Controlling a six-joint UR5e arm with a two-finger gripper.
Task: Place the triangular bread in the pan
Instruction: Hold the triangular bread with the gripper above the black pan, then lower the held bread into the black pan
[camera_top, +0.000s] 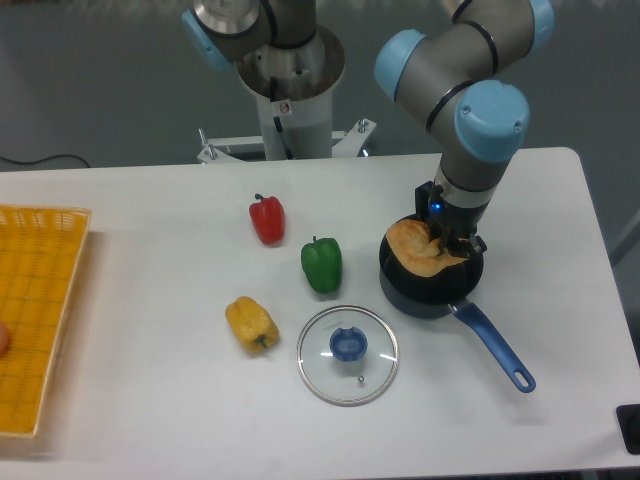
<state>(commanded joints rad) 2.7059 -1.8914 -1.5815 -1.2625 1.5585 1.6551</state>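
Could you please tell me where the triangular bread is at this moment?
The triangular bread sits at the mouth of the black pan on the right of the table, right of the green pepper, with the end effector at it.

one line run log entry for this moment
phase: placing | gripper: shut on bread | bread: over pan opening | release: not yet
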